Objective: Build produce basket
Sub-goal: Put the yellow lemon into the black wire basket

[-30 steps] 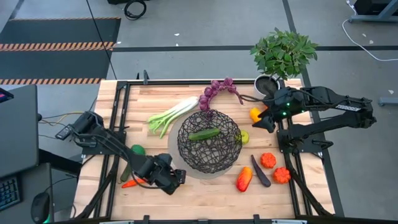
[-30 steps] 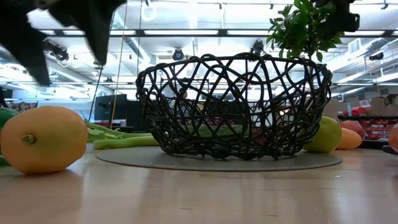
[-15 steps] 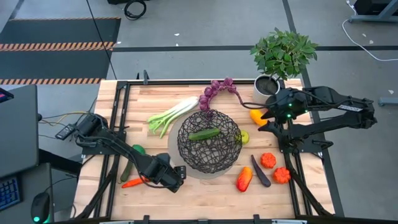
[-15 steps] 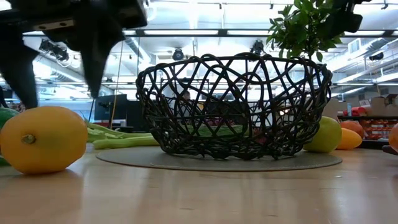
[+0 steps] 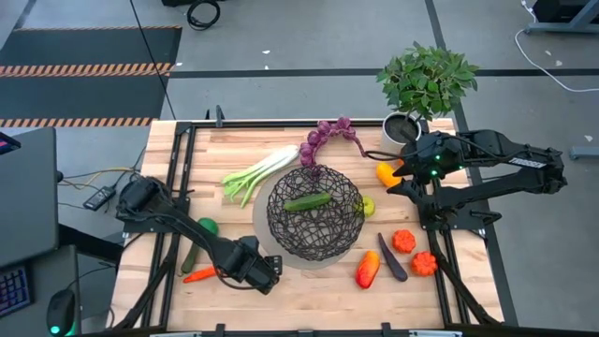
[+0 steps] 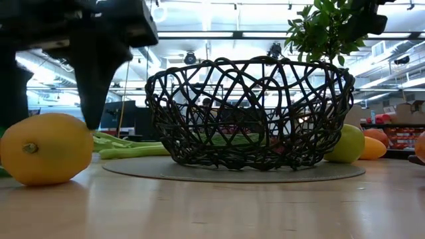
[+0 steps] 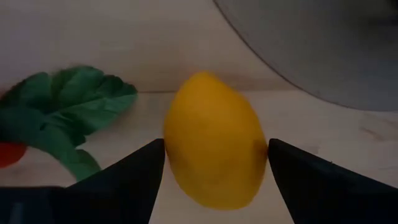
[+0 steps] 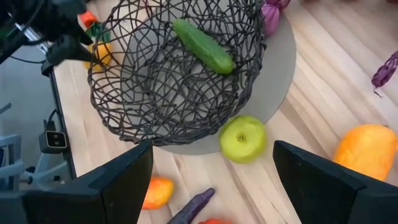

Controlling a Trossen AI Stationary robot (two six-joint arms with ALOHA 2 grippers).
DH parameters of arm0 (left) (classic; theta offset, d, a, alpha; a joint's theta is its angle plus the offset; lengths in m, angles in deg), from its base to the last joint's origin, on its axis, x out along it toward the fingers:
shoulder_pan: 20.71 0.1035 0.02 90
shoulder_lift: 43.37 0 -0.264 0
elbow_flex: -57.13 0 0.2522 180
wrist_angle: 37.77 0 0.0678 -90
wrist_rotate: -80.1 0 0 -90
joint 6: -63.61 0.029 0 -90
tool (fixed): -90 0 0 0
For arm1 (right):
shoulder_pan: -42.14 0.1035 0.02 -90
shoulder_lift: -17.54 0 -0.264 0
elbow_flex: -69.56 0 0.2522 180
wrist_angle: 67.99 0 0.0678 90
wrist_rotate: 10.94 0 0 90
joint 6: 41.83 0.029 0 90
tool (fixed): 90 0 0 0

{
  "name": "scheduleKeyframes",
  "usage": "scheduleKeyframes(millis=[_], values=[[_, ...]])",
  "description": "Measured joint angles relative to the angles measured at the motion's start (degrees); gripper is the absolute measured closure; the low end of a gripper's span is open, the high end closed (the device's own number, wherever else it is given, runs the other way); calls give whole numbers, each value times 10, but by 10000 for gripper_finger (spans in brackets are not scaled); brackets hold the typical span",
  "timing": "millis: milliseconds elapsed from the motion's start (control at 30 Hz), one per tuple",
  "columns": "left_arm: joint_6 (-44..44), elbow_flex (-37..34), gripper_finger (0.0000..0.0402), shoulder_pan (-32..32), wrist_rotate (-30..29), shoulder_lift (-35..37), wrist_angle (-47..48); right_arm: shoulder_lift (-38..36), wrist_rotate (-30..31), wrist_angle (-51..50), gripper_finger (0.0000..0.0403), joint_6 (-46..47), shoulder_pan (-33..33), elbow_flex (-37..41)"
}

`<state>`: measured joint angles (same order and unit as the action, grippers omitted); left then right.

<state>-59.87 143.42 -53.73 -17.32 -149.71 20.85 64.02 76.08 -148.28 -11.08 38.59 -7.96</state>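
We take the basket [image 5: 314, 214] as our landmark, mid-table on its pale round base.

Nearest, at the basket's near-left side: the left gripper [image 7: 214, 163] is low over the lemon [image 7: 214, 147], jaws spread wide with one finger on either side of it and a sliver of space at each flank. No squeeze yet, as far as we can see. In the low view the lemon [image 6: 45, 149] sits on the wood left of the basket with the dark fingers above it. A carrot [image 5: 197, 275] and a green pepper [image 5: 207, 226] lie further left of the basket.

In the basket: one cucumber [image 5: 307, 201], and nothing else that we can make out.

To the basket's right: a green apple [image 8: 242, 139] just against the base, an orange pepper [image 5: 385, 172] beyond it, then red and orange pieces and a dark aubergine [image 5: 392, 258] toward the near-right.

Behind the basket: leek [image 5: 258, 172] and a string of purple onions.

The right gripper [image 8: 211, 168] hovers to the right of the basket, jaws apart and empty.

Risks, in our judgement: the lemon is rounded and smooth, so an off-centre close could squirt it sideways toward the basket's base or roll it away. Lifting it into the basket, the fingers could snag the woven rim and shift the basket.
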Motion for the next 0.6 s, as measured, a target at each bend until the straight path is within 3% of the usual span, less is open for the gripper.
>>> scheduleKeyframes(millis=[367,600], values=[[29,0,113,5,3,-47,-74,0,-5,-2,68,12,0,0],[61,0,156,15,1,-18,-71,3,-4,-1,68,12,0,0]])
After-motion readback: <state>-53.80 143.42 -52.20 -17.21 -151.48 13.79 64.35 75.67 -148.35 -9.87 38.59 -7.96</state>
